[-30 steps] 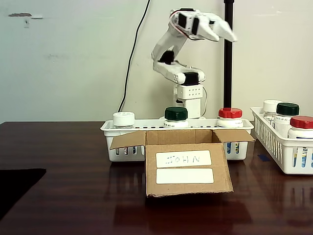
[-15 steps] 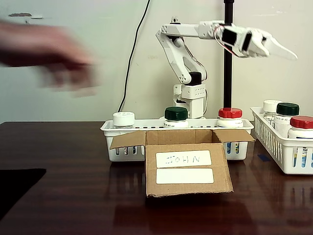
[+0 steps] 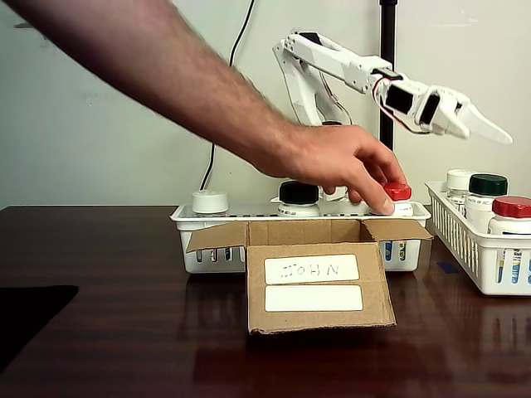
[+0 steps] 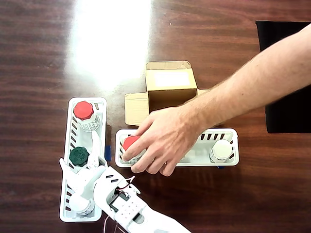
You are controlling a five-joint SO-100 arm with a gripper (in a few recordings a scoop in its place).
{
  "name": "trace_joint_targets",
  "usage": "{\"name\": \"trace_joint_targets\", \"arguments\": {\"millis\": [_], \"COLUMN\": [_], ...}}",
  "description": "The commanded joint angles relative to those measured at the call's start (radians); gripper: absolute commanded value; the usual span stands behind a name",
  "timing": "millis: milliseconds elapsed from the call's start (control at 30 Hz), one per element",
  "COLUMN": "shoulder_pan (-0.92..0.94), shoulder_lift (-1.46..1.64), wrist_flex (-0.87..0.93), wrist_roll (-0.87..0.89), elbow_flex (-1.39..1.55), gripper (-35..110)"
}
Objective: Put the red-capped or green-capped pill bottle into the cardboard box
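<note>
On the box (image 3: 319,278) front in the fixed view, we read the upper white label (image 3: 311,269) as handwritten "JOHN". The lower label (image 3: 314,298) is blank. Print on the bottles in the right basket (image 3: 489,265) is too small for us to read.

A brown cardboard box (image 3: 319,278) with two white labels sits on a dark, glossy wood-grain table (image 3: 124,332). Behind it, white slatted baskets (image 3: 207,240) hold white bottles with red (image 3: 512,207), dark green (image 3: 488,184) and white (image 3: 210,201) caps. The robot arm (image 3: 348,70) is white with black joints.
</note>
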Motion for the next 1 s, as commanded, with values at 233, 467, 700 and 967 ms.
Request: {"name": "trace_joint_targets", "arguments": {"millis": [233, 467, 700, 967], "shoulder_pan": [0.015, -0.037, -0.028, 0.009], "shoulder_lift": [-0.121, -0.215, -0.295, -0.339], "wrist_flex": [-0.178, -0.273, -0.367, -0.41], "wrist_roll": [-0.017, -0.086, -0.1, -0.117], "elbow_flex": [0.012, 0.017, 0.044, 0.069], "gripper": [98, 98, 98, 98]}}
